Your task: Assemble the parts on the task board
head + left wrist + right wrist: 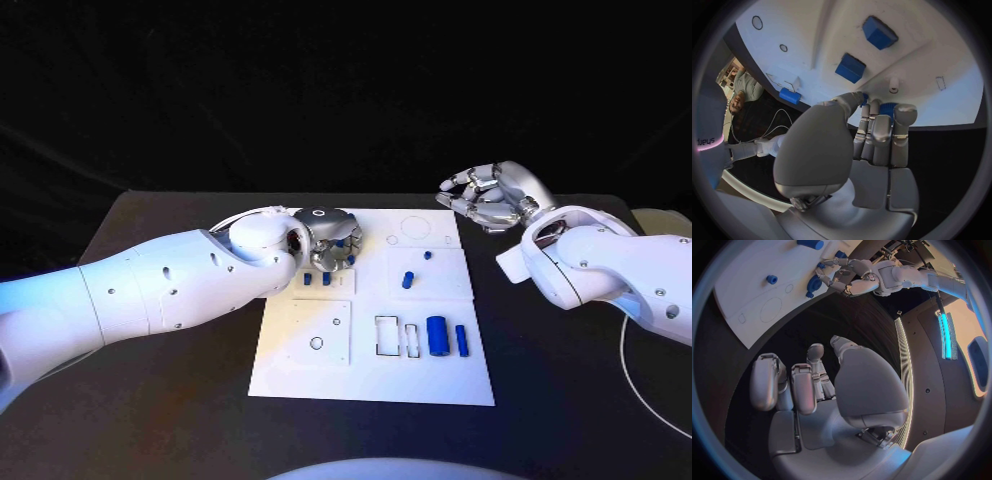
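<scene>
Left silver hand (329,238) reaches for a small blue part (887,108) over the white task board (433,372); blue blocks (850,68) just beyond its fingertips. Right silver hand (495,196) curled, empty, off-board.

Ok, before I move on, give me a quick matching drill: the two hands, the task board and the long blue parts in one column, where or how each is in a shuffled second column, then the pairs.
Things:
1. left hand
2. right hand
3. task board
4. two long blue parts

Places or states:
A. lying side by side near the board's right edge
B. white plate in the middle of the black table
C. fingers down on the board's upper left part, at small blue pieces
D. raised off the board's right side, fingers curled, holding nothing

Pairs: 1-C, 2-D, 3-B, 4-A
</scene>
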### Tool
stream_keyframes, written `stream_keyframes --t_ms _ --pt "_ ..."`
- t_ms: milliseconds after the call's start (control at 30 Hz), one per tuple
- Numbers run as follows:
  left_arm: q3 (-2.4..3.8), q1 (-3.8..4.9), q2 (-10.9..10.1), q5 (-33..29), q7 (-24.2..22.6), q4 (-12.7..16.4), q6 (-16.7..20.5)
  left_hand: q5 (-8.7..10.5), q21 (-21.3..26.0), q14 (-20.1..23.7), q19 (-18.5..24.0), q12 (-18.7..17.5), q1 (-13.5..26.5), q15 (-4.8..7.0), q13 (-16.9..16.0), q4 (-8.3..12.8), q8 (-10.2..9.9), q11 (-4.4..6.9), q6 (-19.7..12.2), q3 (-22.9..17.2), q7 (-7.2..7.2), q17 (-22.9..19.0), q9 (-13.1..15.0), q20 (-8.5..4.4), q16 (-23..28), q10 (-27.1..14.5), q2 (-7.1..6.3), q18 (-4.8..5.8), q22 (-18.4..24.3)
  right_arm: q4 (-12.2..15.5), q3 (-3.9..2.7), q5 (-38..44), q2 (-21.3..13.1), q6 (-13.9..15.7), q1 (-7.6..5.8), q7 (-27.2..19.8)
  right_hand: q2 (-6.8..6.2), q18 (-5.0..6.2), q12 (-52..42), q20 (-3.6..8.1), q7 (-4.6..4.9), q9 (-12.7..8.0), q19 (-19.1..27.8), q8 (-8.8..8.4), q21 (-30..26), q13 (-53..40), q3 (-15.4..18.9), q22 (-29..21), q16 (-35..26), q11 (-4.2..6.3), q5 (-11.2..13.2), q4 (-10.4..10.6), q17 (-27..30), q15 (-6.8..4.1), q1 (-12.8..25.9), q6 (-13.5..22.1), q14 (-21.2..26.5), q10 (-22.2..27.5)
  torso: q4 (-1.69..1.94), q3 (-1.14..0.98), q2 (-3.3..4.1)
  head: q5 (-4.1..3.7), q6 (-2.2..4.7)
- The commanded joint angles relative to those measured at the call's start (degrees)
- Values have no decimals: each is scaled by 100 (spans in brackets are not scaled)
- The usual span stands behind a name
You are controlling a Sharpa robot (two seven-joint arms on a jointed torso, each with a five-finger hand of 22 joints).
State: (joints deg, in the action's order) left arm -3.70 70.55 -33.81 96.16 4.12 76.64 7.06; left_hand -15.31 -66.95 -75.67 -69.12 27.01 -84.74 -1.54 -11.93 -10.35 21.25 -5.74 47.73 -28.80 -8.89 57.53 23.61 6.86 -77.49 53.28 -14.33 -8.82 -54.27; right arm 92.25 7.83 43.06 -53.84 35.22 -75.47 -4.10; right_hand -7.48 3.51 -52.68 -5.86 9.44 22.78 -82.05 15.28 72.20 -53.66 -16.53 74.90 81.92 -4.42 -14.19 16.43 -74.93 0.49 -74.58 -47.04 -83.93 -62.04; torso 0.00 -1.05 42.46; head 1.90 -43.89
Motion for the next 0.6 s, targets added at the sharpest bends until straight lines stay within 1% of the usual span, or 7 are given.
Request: stream_keyframes --t_ms 33,167,333,400,600 --pt "0 -4 19 -3 -32 -2 -55 16 -44 -49 -71 -29 -25 -9 13 -8 -35 -5 1 -46 -14 19 -10 -2 -47 45 -7 116 -37 10 0 13 6 -65 3 -56 -31 60 23 -3 -8 -6 37 51 -23 12 -48 328 -48 3 -23 8 -122 -54 19 36 -221 35 6 1 2 1 -14" --pt "-1 -3 24 -13 -31 -3 -80 17 -86 -69 -101 -36 -23 -6 23 -5 -42 -1 12 -57 -15 49 -16 -3 -67 67 -5 128 -96 8 0 12 7 -68 3 -56 -31 60 23 -3 -8 -6 37 51 -23 12 -48 328 -48 3 -23 8 -122 -54 19 36 -221 35 8 -1 -1 3 -19" --pt "-1 -3 28 -23 -24 -4 -120 19 -249 -206 -210 -69 -18 26 73 22 -68 35 104 -116 2 207 -46 -20 -186 229 10 165 -310 7 0 12 8 -72 3 -55 -31 60 23 -3 -8 -6 37 51 -23 12 -48 328 -48 3 -23 8 -122 -54 19 36 -221 35 5 0 -2 1 -26" --pt "-1 -3 31 -31 -30 -6 -136 20 -374 -290 -303 -95 -32 55 102 56 -69 70 201 -167 26 278 -56 -39 -245 350 44 195 -477 7 0 12 9 -74 3 -55 -32 60 18 -2 -12 -5 34 63 -26 14 -52 326 -50 6 -25 7 -124 -56 24 26 -222 19 4 1 -2 2 -29" --pt "-2 -4 44 -83 -98 -10 -89 17 -473 -369 -364 -193 -64 96 163 129 -90 111 330 -271 64 312 -75 -72 -287 482 99 217 -603 6 0 12 10 -79 3 -52 -32 58 -7 -1 -13 -4 29 67 -18 -7 -53 331 -50 7 -25 6 -125 -57 26 22 -223 -5 3 0 -3 -5 -32"
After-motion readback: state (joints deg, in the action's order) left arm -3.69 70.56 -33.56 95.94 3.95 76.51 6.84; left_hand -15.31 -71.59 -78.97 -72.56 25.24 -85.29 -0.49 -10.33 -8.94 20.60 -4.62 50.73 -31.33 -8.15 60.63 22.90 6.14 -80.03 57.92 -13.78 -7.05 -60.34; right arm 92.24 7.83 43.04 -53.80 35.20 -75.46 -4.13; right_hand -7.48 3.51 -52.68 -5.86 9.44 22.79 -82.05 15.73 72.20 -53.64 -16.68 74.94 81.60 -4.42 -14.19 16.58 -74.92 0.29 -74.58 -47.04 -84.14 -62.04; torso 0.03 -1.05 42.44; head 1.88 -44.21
